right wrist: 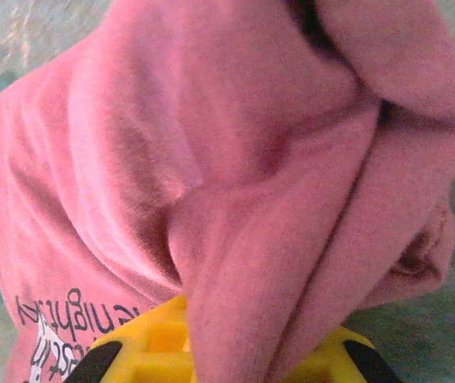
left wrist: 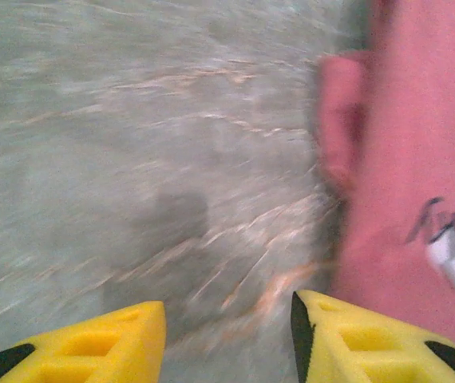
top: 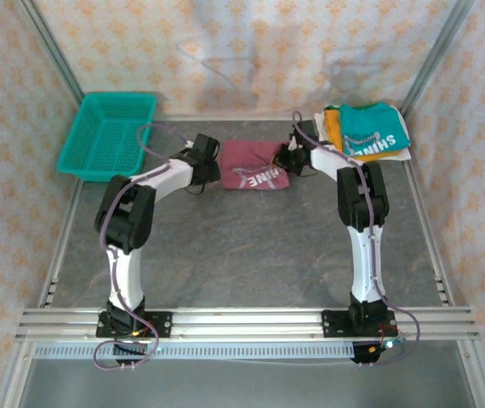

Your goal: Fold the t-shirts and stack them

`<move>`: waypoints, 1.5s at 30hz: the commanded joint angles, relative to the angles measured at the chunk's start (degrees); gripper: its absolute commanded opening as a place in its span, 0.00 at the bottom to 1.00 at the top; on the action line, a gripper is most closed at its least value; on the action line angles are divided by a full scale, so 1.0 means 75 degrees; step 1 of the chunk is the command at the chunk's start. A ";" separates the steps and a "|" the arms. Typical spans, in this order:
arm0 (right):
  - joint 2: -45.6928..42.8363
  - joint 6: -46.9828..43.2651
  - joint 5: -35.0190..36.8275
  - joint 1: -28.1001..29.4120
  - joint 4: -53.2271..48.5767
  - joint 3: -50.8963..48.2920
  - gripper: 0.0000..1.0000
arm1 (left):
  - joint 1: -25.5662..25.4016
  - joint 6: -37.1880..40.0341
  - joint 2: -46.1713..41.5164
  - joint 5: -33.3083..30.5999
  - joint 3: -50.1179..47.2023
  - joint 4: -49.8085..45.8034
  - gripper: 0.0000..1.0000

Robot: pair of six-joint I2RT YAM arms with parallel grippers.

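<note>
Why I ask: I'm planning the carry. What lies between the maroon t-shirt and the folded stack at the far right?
Nothing loose lies on the table between the maroon t-shirt and the stack. Just the right gripper, with cloth bunched in its jaws at the shirt's right edge, and its arm stand in that gap.

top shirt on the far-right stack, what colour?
The top shirt is teal with white lettering; it shows best in the top external view.

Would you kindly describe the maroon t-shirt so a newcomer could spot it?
On the grey table, near the middle of its far edge, lies the maroon t-shirt, folded small. Unlike the teal-topped pile of shirts in the far right corner, it sits apart and is the only dark red one.
</note>
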 commanded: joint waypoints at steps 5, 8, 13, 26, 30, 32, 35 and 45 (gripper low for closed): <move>-0.0221 -0.3611 0.1824 -0.0596 -0.3549 0.2665 0.00 | -0.0904 0.0372 -0.2477 -0.1382 -0.0747 0.0024 0.49; -0.0087 -0.4430 0.2230 -0.0873 -0.4196 0.3780 0.00 | -0.1075 0.0721 -0.2594 -0.1261 -0.0466 -0.0240 0.50; 0.0669 -0.5467 0.2523 -0.1311 -0.5334 0.6257 0.00 | -0.1140 0.0850 -0.2578 -0.1021 -0.0285 -0.0302 0.50; 0.0705 -0.5667 0.2103 -0.2764 -0.4527 0.7630 0.00 | -0.1160 0.0783 -0.2358 -0.0851 -0.0397 -0.0392 0.50; 0.0986 -0.5725 0.2385 -0.2953 -0.4310 0.7636 0.00 | -0.1157 0.0774 -0.2247 -0.0793 -0.0287 -0.0515 0.50; 0.1181 -0.5708 0.2576 -0.3108 -0.4181 0.7613 0.00 | -0.1158 0.0792 -0.2253 -0.0824 -0.0246 -0.0607 0.50; 0.1487 -0.5635 0.3232 -0.3339 -0.3833 0.7507 0.00 | -0.1163 0.0818 -0.2443 -0.0926 -0.0324 -0.0630 0.50; 0.2176 -0.4959 0.5392 -0.3763 -0.2534 0.7423 0.39 | -0.1157 0.1012 -0.3123 -0.1701 -0.0541 -0.0732 0.51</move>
